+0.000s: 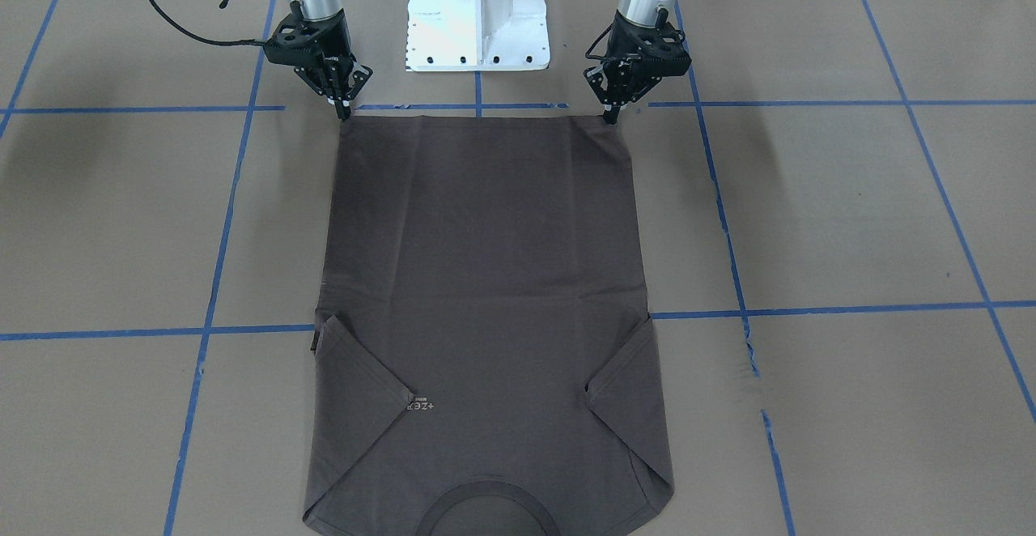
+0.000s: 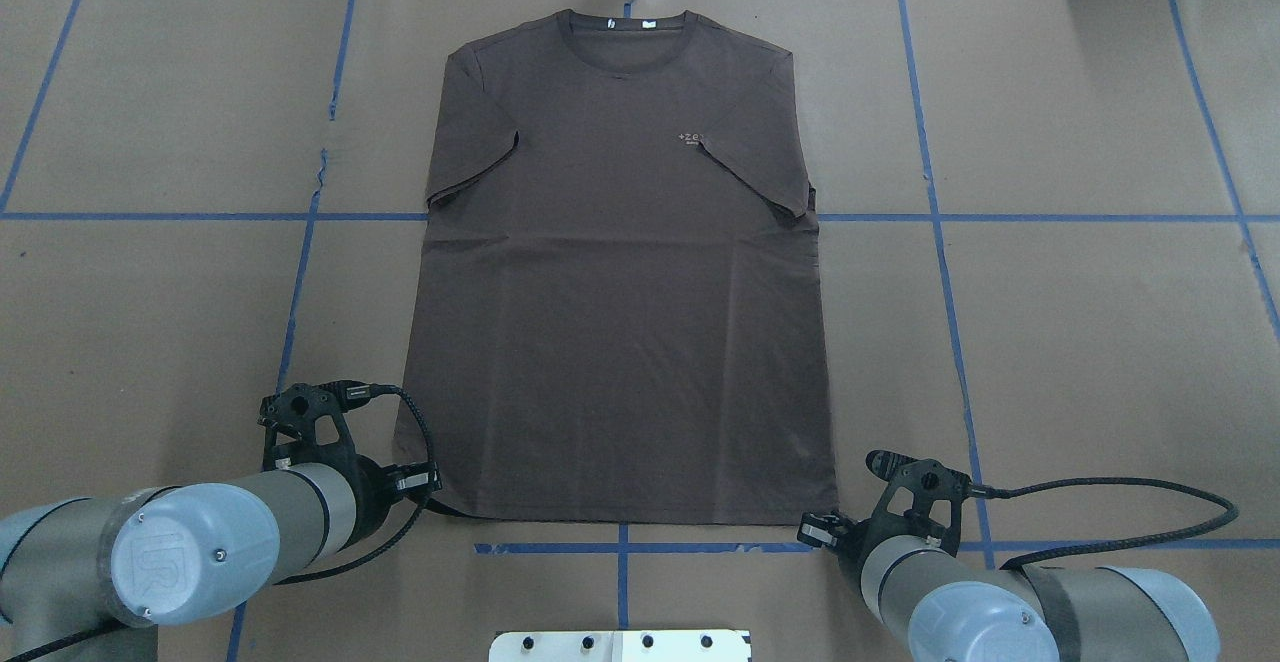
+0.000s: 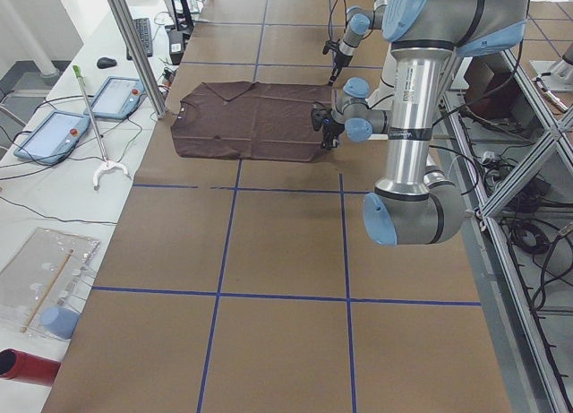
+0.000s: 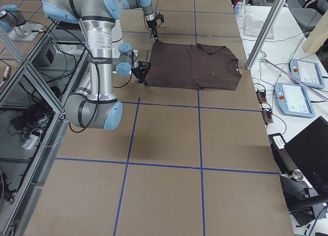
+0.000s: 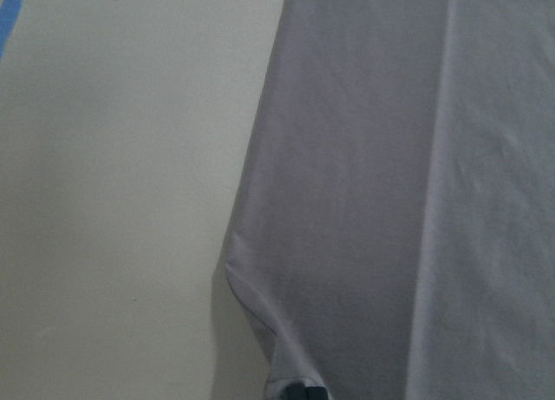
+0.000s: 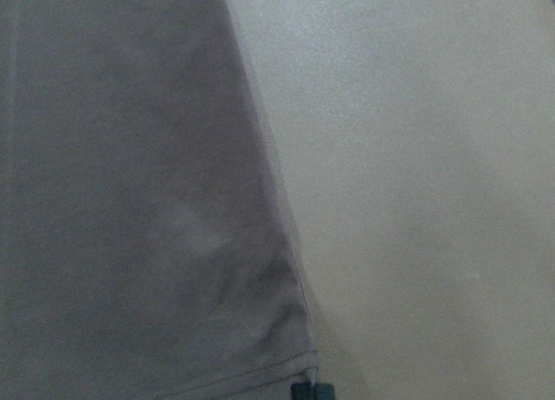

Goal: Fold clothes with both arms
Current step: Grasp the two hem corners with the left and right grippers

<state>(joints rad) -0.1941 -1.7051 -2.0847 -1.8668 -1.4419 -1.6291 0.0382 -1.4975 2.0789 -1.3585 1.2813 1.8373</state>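
T-shirt point(image 1: 486, 277): lying flat, chest up, at the middle of the worktop point(image 1: 850, 212); sleeves point(image 1: 360, 390) tucked inward, collar point(image 1: 486, 494) pointing to the far edge, hem point(image 1: 477, 118) lying by the robot's edge.
Left gripper point(image 1: 613, 117): fingers drawn narrow, apparently pinching one hem corner.
Right gripper point(image 1: 343, 112): likewise pinching the opposite hem corner.
Step in hand: probably starting to carry the hem toward the collar.
Doing it well: raising both corners level and together, holding the hem taut, avoiding dragging the sleeves open.
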